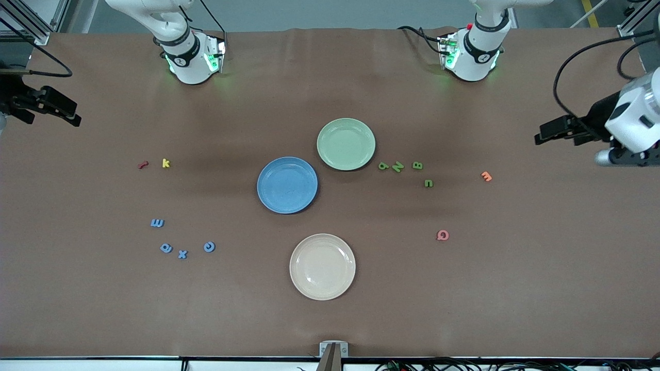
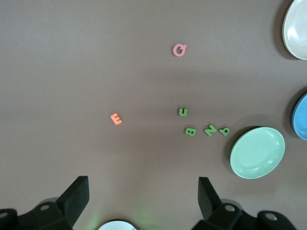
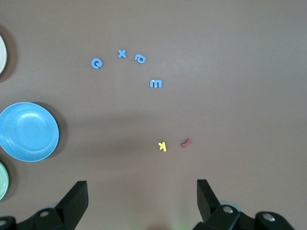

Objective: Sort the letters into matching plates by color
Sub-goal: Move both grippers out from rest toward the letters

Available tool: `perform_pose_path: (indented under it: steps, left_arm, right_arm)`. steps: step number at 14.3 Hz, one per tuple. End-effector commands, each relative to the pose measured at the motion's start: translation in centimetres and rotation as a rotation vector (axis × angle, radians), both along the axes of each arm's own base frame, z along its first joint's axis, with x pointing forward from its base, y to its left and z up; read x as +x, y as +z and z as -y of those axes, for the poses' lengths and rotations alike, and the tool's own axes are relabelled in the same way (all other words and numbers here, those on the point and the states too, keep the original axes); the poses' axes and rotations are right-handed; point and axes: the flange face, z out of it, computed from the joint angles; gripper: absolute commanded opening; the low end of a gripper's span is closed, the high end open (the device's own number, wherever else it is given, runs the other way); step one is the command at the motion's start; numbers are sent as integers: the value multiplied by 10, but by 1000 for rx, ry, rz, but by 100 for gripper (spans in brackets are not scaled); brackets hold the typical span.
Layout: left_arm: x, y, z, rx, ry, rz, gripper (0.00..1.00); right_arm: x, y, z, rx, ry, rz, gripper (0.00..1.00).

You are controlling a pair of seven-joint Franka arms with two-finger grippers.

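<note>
- We hold the left gripper (image 1: 539, 138) and right gripper (image 1: 77, 117) wide, empty, at the table's (image 1: 103, 309) end edges.
- Tight green letters (image 1: 407, 170) invite double grabs.
- Blue letters (image 1: 180, 242) could reach the cream plate (image 1: 322, 294).

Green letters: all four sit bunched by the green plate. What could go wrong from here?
1. The green letters lie close together; open fingers coming down on one may nudge a neighbour.
2. The nearest one almost touches the pale green plate, so a finger could clip the rim.
3. An orange letter and a pink letter lie nearby; either might be picked by mistake.
</note>
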Motion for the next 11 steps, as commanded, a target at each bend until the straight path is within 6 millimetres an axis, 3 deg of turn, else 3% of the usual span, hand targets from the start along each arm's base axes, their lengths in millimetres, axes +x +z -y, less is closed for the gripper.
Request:
perform_pose_path:
  steps: [1, 5, 6, 8, 11]
  left_arm:
    - [6, -14, 24, -8, 15, -20, 100]
    - [10, -61, 71, 25, 69, -27, 100]
    - [7, -76, 83, 52, 76, -15, 100]
    - [5, -103, 103, 69, 118, 6, 100]
    - [7, -149, 135, 108, 161, 7, 100]
  right_arm:
    - [20, -16, 12, -5, -9, 14, 100]
    - [52, -77, 30, -2, -35, -72, 100]
    - [61, -101, 29, -4, -33, -116, 100]
    - [70, -115, 31, 2, -39, -110, 100]
    - [82, -173, 29, 17, -53, -80, 100]
